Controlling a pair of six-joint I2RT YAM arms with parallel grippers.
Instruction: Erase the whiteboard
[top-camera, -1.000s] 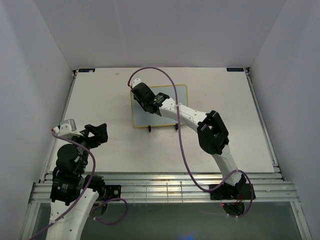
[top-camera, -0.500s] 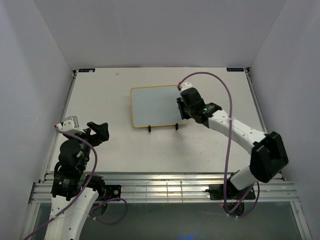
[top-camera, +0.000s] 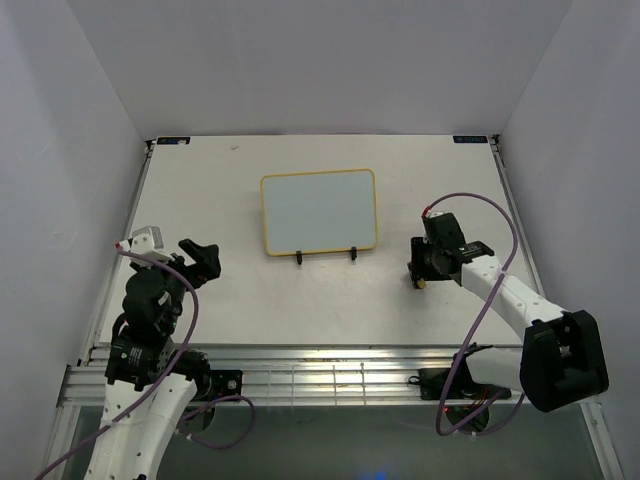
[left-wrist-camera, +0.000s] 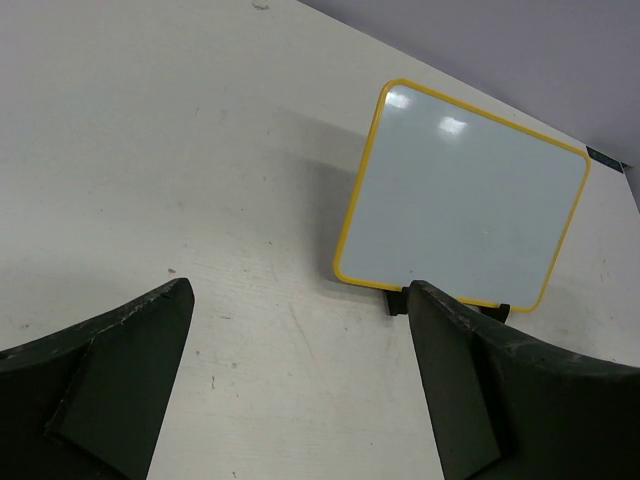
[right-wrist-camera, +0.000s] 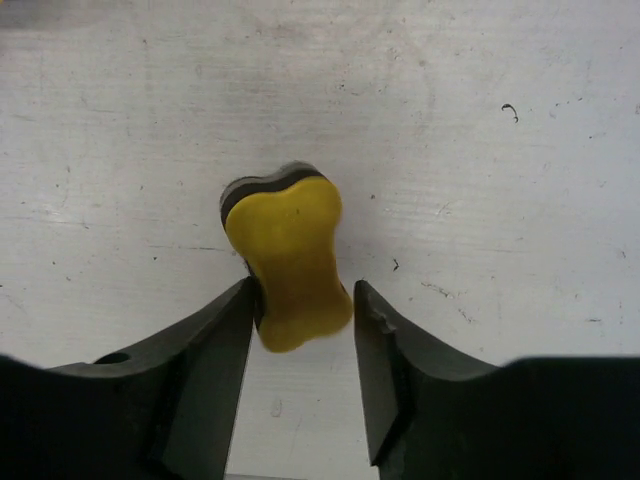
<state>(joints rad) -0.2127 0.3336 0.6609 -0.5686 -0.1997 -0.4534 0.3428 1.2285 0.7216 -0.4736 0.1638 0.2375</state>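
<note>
Right wrist view: right gripper (right-wrist-camera: 300, 295) fingers (right-wrist-camera: 215, 340) stand apart around the eraser (right-wrist-camera: 287, 255) on the bench (top-camera: 200, 190), right of the seemingly clean whiteboard (top-camera: 318, 211); lift straight up without nudging it; left gripper (left-wrist-camera: 300, 300) likewise apart.

Our left arm (top-camera: 140, 442) and right arm (top-camera: 510, 292) were white with chunky black joints, looping purple cables (top-camera: 513, 238), scuffed dark gripper fingers (left-wrist-camera: 110, 390).

Bench (top-camera: 200, 200): white, flat, lightly scuffed with small dark marks. Carries:
- black wire easel stand (top-camera: 299, 259), mid-bench, feet on the surface, propping the yellow-framed whiteboard (top-camera: 318, 211)
- yellow bone-shaped eraser (right-wrist-camera: 288, 262) with a dark backing layer, well right of the stand
</note>
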